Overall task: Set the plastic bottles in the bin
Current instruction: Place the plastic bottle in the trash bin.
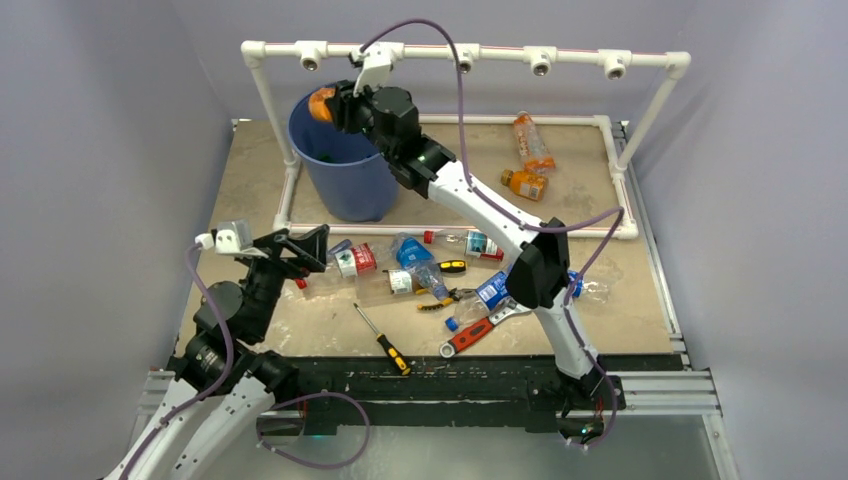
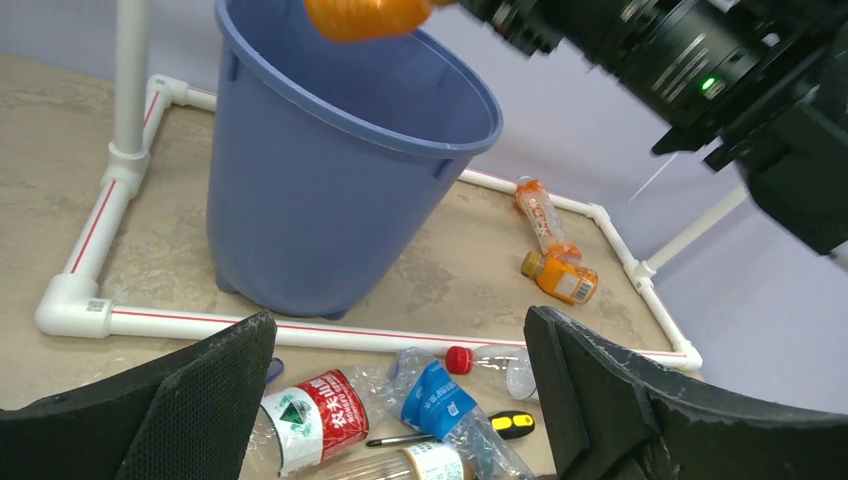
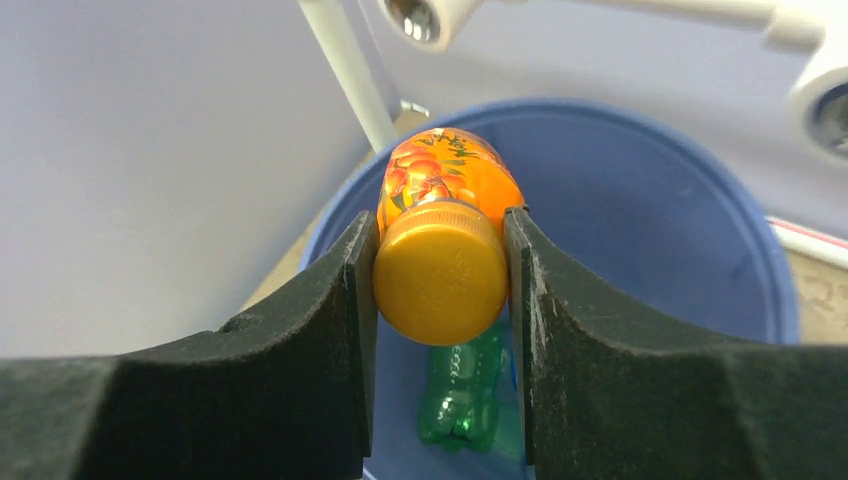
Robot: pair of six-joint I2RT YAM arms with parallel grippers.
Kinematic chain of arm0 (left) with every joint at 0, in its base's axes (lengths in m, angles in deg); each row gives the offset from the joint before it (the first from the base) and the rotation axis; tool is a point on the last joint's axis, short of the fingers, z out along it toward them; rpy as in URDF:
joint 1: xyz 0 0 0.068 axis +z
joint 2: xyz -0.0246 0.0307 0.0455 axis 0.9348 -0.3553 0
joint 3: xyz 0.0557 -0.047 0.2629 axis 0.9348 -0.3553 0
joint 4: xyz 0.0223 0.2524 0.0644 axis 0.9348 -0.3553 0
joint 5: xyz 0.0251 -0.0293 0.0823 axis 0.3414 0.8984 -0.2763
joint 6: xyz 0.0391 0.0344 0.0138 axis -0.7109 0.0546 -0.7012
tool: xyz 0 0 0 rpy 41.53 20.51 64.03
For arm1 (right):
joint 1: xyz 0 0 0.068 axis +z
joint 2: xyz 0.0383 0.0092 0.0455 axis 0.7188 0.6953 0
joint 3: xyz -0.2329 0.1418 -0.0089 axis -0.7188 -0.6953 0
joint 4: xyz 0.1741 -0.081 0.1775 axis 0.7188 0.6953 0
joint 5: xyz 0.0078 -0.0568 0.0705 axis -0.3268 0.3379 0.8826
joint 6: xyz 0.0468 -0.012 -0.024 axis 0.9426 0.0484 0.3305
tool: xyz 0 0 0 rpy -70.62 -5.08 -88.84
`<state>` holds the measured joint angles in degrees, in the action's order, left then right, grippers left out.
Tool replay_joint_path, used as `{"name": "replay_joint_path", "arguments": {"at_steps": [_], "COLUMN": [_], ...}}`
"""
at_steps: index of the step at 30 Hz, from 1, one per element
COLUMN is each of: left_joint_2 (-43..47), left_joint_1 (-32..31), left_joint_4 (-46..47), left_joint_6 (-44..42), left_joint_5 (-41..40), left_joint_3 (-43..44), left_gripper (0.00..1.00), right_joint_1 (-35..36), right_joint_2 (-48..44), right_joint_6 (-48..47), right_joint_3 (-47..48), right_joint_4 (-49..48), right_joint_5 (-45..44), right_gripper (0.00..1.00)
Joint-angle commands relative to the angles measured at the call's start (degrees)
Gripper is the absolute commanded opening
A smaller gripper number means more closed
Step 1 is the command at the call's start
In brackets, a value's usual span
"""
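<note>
Drop step: right claw (image 3: 438, 240) grips the orange bottle (image 3: 445, 170) by its cap (image 3: 438, 280), over the bin (image 1: 335, 185) at upper left of top view. Next I just release. Left claw (image 2: 398, 328) wide open, idle, lower left.

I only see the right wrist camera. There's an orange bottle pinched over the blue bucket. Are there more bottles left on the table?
Observer: Yes! Besides the orange bottle you're holding, a long orange bottle and a short orange bottle lie inside the white pipe frame, right of the bin.
Operator: What's my other arm doing?
Observer: The left gripper is open and empty, beside a red-labelled clear bottle.
Operator: Is anything there not a bottle?
Observer: Tools: a screwdriver, pliers and a red-handled wrench.
</note>
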<state>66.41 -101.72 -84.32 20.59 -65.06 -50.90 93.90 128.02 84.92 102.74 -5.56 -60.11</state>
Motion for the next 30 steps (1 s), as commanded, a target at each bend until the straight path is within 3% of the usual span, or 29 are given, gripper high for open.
{"name": "replay_joint_path", "arguments": {"at_steps": [1,6,12,14,15,17,19,24,30], "left_joint_2": [1.5,1.7,0.9,0.9,0.9,0.7,0.5,0.2,0.0], "left_joint_1": [0.4,0.4,0.5,0.5,0.5,0.5,0.6,0.5,0.5], "left_joint_4": [0.3,0.7,0.7,0.7,0.7,0.8,0.9,1.1,1.6], "left_joint_6": [-0.4,-0.2,-0.1,-0.2,-0.2,-0.2,-0.3,-0.4,-0.4], "left_joint_5": [-4.1,-4.7,-4.1,-4.0,-3.9,-3.6,-3.2,-2.5,-1.2], "left_joint_3": [-0.3,-0.7,-0.5,-0.5,-0.5,-0.6,-0.5,-0.5,-0.7], "left_gripper": [0.94,0.94,0.94,0.94,0.94,0.95,0.95,0.95,0.95], "right_joint_1": [0.3,0.3,0.3,0.3,0.3,0.3,0.3,0.3,0.8], "right_joint_2": [1.0,-0.5,0.8,0.8,0.6,0.1,-0.7,-4.6,-16.8], "right_joint_6": [0.4,0.4,1.0,1.6,1.8,2.7,3.2,4.5,5.3], "right_joint_3": [3.1,-2.3,-1.9,-1.7,-1.7,-1.8,-1.7,-1.9,-11.3], "right_joint_4": [5.1,4.1,4.4,4.7,4.8,5.0,5.3,5.6,0.2], "right_joint_5": [3.0,3.7,6.7,7.8,8.2,9.0,10.0,11.6,11.2], "right_gripper": [0.00,0.00,0.00,0.18,0.34,0.56,0.69,0.85,0.92]}}
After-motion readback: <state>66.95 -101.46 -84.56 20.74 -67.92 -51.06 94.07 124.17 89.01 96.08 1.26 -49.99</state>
